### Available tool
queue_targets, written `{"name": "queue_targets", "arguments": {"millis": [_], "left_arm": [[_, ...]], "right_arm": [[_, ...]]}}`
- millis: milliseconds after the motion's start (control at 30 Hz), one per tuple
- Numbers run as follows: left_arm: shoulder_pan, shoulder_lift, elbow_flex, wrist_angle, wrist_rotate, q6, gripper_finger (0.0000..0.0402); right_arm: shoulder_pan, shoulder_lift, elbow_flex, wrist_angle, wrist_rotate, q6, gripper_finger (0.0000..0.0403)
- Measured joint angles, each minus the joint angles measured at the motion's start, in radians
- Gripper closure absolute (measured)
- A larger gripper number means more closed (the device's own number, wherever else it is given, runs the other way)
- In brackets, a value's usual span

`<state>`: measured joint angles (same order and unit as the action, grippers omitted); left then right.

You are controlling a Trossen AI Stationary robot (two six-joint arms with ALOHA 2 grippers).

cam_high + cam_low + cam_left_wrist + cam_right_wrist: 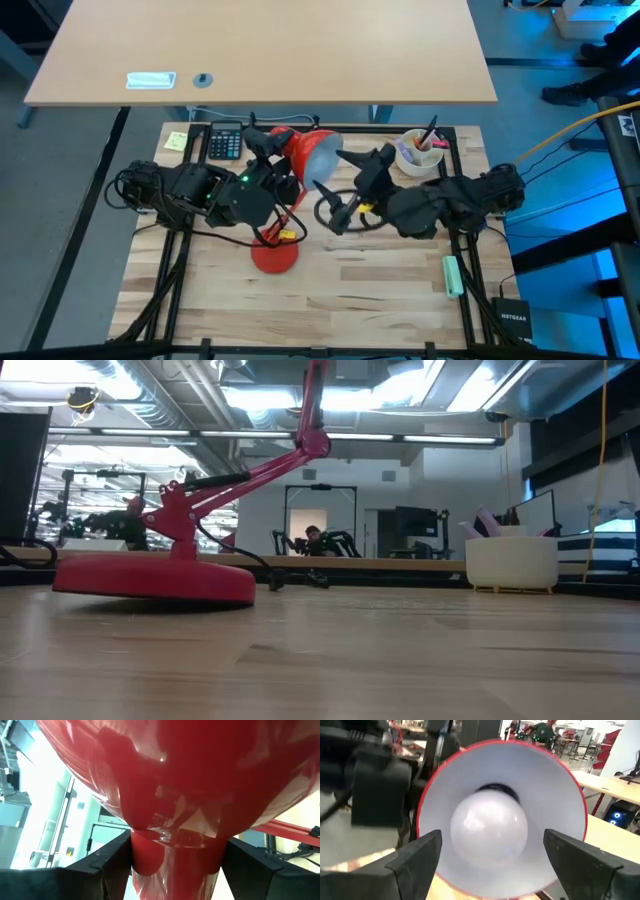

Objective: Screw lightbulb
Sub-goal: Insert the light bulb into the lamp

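- White and smooth, the lightbulb (489, 831) sits in the dark socket at the centre of the red lamp's shade (555, 795); its rounded dome faces the right wrist camera, and its screw base is hidden inside the socket.
- Right gripper (490, 857) is levelled straight at the mouth of the shade, its two dark fingers (417, 855) spread wide on either side of the bulb and not touching it.
- From above, the right arm (440, 205) reaches in from the right side of the tabletop (350, 300), its wrist turned toward the shade's white opening (322, 160).
- Left gripper (175, 862) clamps the shade's narrow red neck (172, 855) from behind, one finger (107, 865) against each side of it.
- Left arm (215, 195) is held high over the left half of the tabletop and reaches to the back of the shade.
- Lamp base (150, 578), a flat red disc, rests on the wooden tabletop, with the jointed red lamp arm (240, 475) rising from it.
- White cup (418, 152) holding pens stands near the back right; a calculator (226, 141) and a yellow sticky note (176, 141) lie at the back left; a green marker (452, 276) lies near the right edge.
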<state>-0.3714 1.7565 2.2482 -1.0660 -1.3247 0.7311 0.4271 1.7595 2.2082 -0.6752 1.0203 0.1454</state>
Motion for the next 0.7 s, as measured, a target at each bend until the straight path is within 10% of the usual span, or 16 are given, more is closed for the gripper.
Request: {"name": "queue_targets", "arguments": {"millis": [233, 700], "left_arm": [[0.0, -0.001, 0.0, -0.001, -0.003, -0.001, 0.0151], [0.0, -0.002, 0.0, 0.0, 0.004, 0.001, 0.0151]], "right_arm": [[0.085, -0.008, 0.0, -0.086, 0.066, -0.15, 0.0049], [0.077, -0.01, 0.0, -0.051, 0.064, -1.182, 0.0049]]}}
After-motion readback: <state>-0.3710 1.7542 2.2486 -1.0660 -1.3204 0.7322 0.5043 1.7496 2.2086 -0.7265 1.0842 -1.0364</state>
